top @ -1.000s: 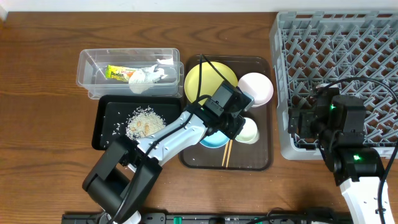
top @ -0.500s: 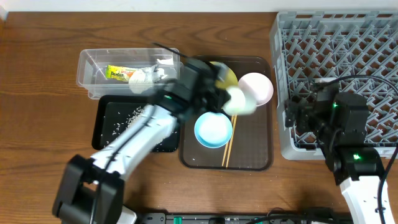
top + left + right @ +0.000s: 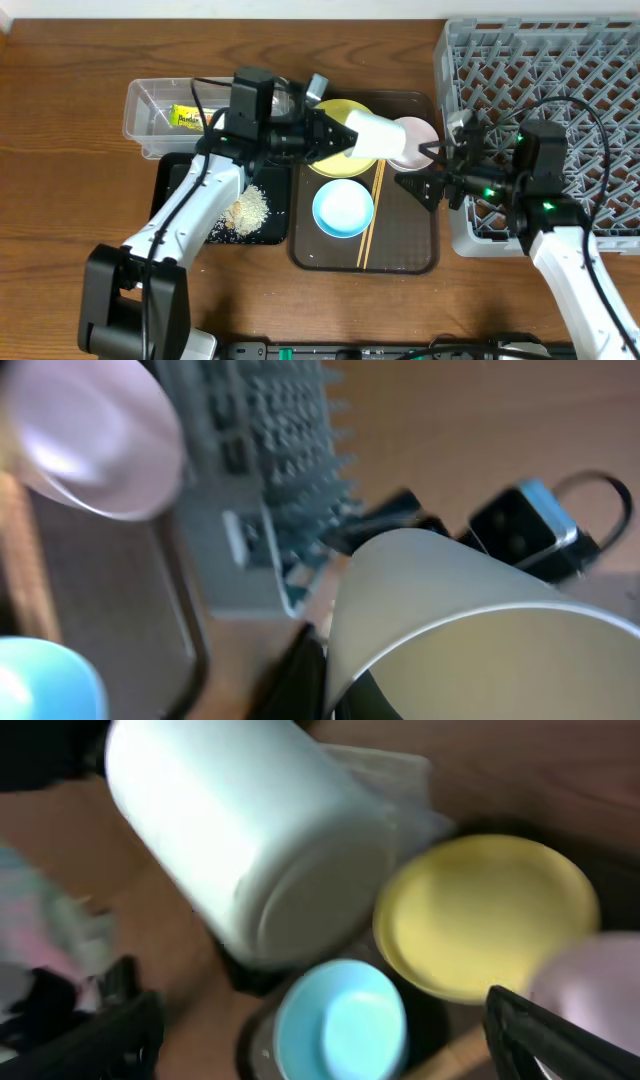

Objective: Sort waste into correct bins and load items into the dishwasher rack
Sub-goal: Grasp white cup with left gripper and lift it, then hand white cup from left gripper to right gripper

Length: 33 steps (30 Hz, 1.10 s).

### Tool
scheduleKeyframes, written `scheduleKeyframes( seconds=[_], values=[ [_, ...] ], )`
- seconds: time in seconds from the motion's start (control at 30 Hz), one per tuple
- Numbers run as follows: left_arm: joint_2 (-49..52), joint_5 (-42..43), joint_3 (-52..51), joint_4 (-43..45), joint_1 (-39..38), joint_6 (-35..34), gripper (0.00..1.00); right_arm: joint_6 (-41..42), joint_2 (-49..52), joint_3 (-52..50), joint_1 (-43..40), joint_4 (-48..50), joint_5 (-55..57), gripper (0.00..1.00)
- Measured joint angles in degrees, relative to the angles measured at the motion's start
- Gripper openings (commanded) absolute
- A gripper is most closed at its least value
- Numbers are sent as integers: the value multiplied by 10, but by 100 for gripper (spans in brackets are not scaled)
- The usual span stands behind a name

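Overhead view: the waste sorting looks largely done. The snack wrapper (image 3: 188, 117) lies in the clear tub (image 3: 140, 105) and the rice scraps (image 3: 248, 210) sit in the black tray (image 3: 275, 190). The tissue cannot be made out, as the left arm crosses the tub. Loading appears barely begun: no dish shows in the visible part of the rack (image 3: 560, 70). The yellow plate (image 3: 350, 108), pink bowl (image 3: 418, 130), blue bowl (image 3: 343, 208) and chopsticks (image 3: 370, 225) all lie on the brown serving tray (image 3: 410, 240) on the table (image 3: 60, 150). The left fingers (image 3: 330, 137) are closed on the cup (image 3: 378, 138), which is held on its side in the air over the serving tray, base pointing toward the rack. The right fingers (image 3: 412, 186) are spread wide and hold nothing; they sit just beside the cup's base and apart from it, between cup and rack. Judgement: a hand-over of the cup is the step in hand. Left wrist view: the cup (image 3: 450, 620) fills the lower right, its open end nearest the camera, with the pink bowl and rack beyond. The picture is blurred and the grip itself cannot be seen. Right wrist view: the cup's (image 3: 260, 850) base faces the camera, above the blue bowl and yellow plate. Two dark finger tips sit at the bottom corners, far apart and touching nothing.
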Motion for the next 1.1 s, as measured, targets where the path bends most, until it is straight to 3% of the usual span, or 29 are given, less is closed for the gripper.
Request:
scheduleKeyframes(
  seconds=[0.2,0.43,0.77,1.1],
  values=[
    [0,49,0,0,-21,-25,6,2,22,0,0,65,-69,99],
    [0,72,0,0,-31,-40,6,4,22,0,0,135,-150,90],
    [0,84,0,0,-37,-55,6,4,22,0,0,138,-187,72],
    [0,91,0,0,-39,-77,6,4,22,0,-2,138,-187,67]
  ],
)
